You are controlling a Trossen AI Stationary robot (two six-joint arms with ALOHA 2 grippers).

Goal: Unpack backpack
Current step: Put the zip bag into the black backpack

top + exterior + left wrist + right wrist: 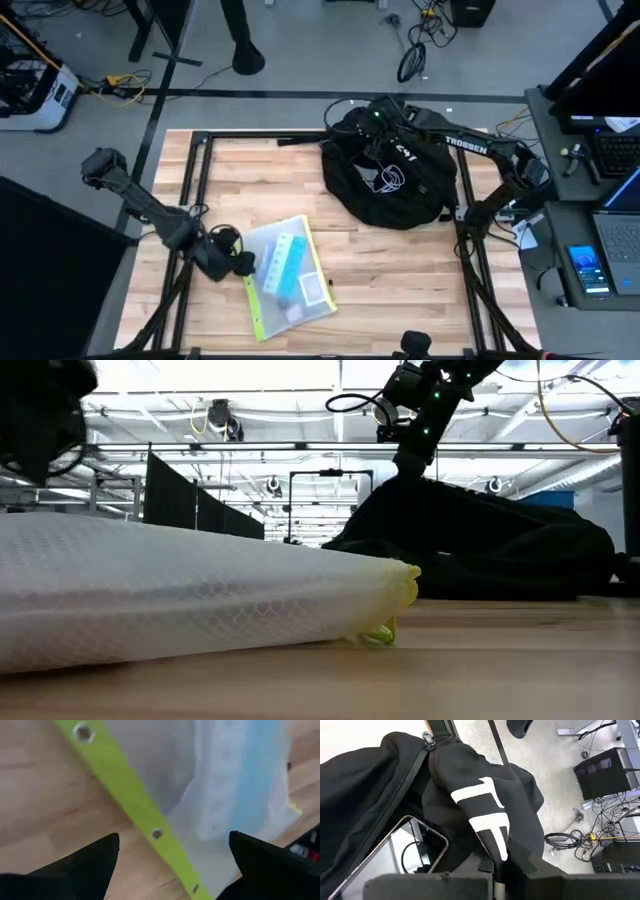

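One black backpack [390,175] lies at the far right part of the wooden table [400,270], its white lettering only partly readable: a large "T" on a raised fold in the right wrist view and a white emblem with a few characters from above. The right arm carries the word "TROSSEN" in white and reaches over the backpack's far edge, where the right gripper [507,862] is pinched closed on a fold of the backpack's fabric. Just beside that fold, inside the opening, one glossy dark phone-like slab [395,855] shows. Near-left of the backpack lies one translucent pouch [285,275] with a yellow-green edge strip holding a light blue item [287,265]. The left gripper [172,855] sits at the pouch's left edge, fingers spread wide apart, holding nothing.
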